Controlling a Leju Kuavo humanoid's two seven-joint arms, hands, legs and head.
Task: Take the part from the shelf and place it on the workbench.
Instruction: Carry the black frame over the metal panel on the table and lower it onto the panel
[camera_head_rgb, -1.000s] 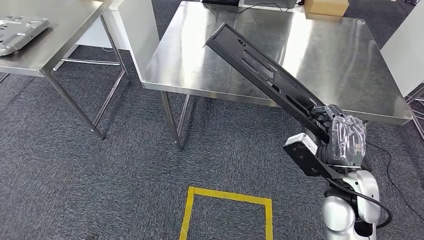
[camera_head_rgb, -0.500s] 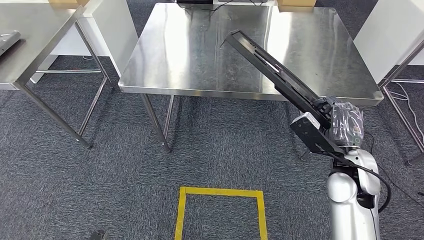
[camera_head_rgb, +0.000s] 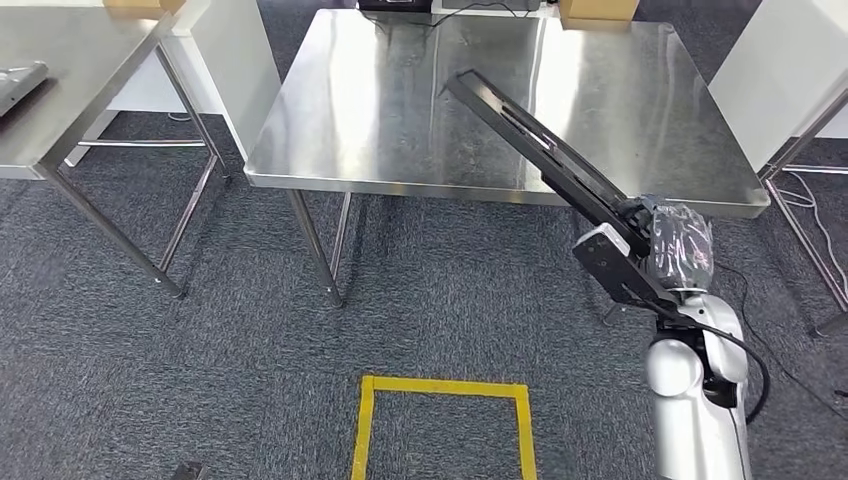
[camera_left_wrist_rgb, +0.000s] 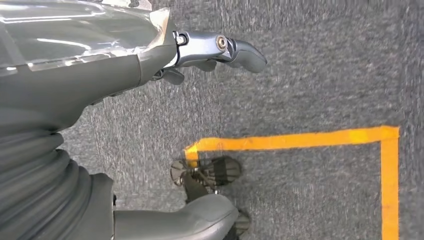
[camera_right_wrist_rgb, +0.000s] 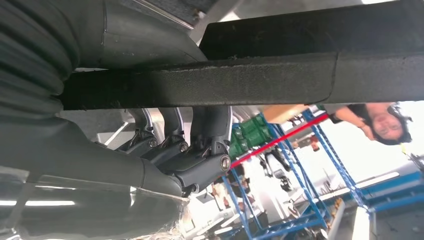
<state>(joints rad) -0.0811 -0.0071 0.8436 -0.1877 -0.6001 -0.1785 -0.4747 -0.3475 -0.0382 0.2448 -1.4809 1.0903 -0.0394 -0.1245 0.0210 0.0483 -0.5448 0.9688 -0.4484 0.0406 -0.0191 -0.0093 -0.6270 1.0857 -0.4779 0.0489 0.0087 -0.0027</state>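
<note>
**Part held slanting over the counter's near edge**

The steel counter (camera_head_rgb: 400, 130) stands ahead, its near edge running across the head view. Most of its top is bare and reflective; a cardboard box (camera_head_rgb: 597, 10) and a dark item with cables sit at the far edge. A second counter (camera_head_rgb: 60, 110) lies well apart to the left, with grey carpet (camera_head_rgb: 200, 350) open between them, and a yellow taped square (camera_head_rgb: 440, 420) marks the floor in front of the robot.

The right robot hand (camera_head_rgb: 665, 245), wrapped in clear plastic, grips the long black part (camera_head_rgb: 540, 145) at its near end. In the right wrist view the fingers (camera_right_wrist_rgb: 200, 150) curl up against the part's underside. The part's long axis runs from the hand up and leftward; its far end points over the middle of the counter, raised above the surface, and it crosses the near edge a little right of its middle.

The left robot hand (camera_left_wrist_rgb: 200, 50) hangs above the carpet, holding nothing, its fingers apart.
</note>
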